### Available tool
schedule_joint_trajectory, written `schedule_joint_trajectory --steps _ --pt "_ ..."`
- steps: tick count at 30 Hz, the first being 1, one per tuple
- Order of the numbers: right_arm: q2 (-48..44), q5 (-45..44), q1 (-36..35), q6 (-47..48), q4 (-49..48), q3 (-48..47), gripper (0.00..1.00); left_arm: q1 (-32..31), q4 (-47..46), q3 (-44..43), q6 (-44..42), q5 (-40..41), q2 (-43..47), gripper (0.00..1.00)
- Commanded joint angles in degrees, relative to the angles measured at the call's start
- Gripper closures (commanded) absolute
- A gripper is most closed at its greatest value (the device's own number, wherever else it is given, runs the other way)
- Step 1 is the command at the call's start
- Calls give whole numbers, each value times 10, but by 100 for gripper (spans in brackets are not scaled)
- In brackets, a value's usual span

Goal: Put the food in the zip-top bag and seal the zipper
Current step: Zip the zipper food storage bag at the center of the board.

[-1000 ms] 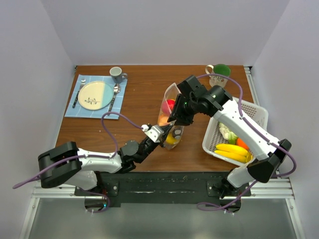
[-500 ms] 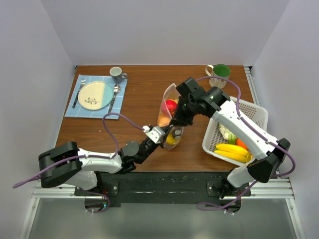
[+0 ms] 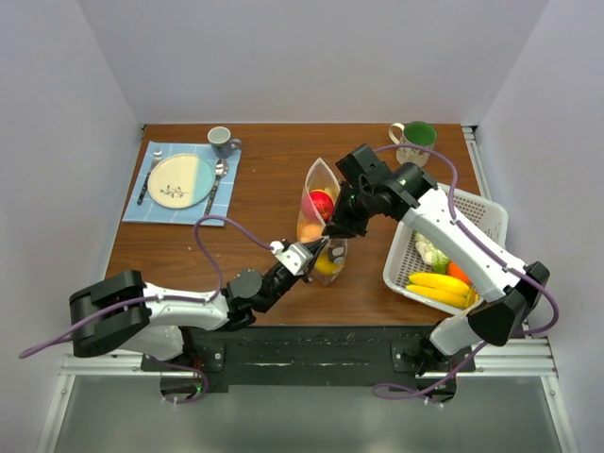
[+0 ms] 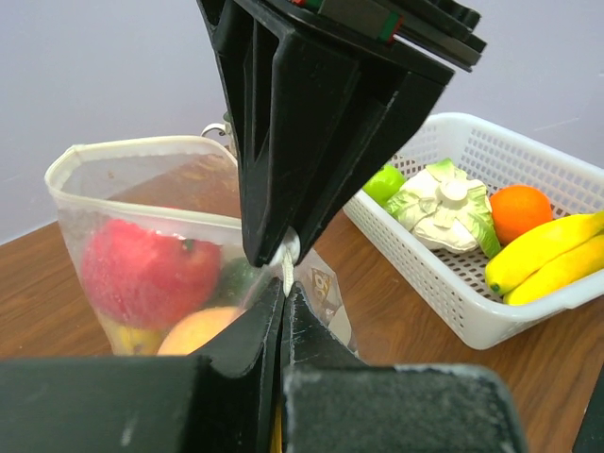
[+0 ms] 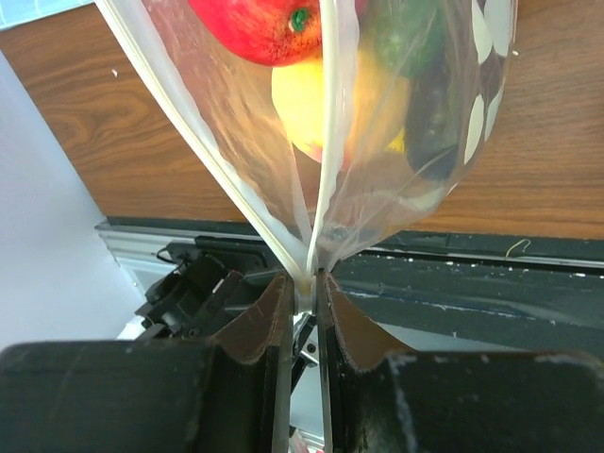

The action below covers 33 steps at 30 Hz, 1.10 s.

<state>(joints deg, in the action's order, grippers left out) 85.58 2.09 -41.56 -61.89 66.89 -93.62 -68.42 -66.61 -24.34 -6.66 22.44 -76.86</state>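
Note:
The zip-top bag stands upright mid-table, its mouth partly open towards the far side. Inside is food: a red apple, a yellow-orange piece and something dark green. My left gripper is shut on the bag's near corner, its tips pinching the edge. My right gripper comes down from above and is shut on the zipper just beyond the left one; the strip's two sides meet between its fingers. Past that point the sides spread apart.
A white slotted basket at the right holds bananas, an orange, a pale leafy vegetable and a green fruit. A plate on a blue mat, a grey mug and a green mug sit at the back.
The right gripper's jaws have closed onto the zipper near the bag's near end. The bag's mouth has drawn narrower. The left gripper has kept its hold.

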Motion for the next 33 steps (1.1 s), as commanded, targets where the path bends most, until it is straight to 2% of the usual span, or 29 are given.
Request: schedule_joint_trajectory --steps 1,12,33 --pt "8 -34 32 25 3 -24 92 -9 -17 14 -6 -13 32 100" --pt "41 -30 107 77 0 -60 92 -10 7 25 -3 -23 68 100" --pt "174 -7 196 135 12 -204 93 -12 76 50 7 1 167 100"
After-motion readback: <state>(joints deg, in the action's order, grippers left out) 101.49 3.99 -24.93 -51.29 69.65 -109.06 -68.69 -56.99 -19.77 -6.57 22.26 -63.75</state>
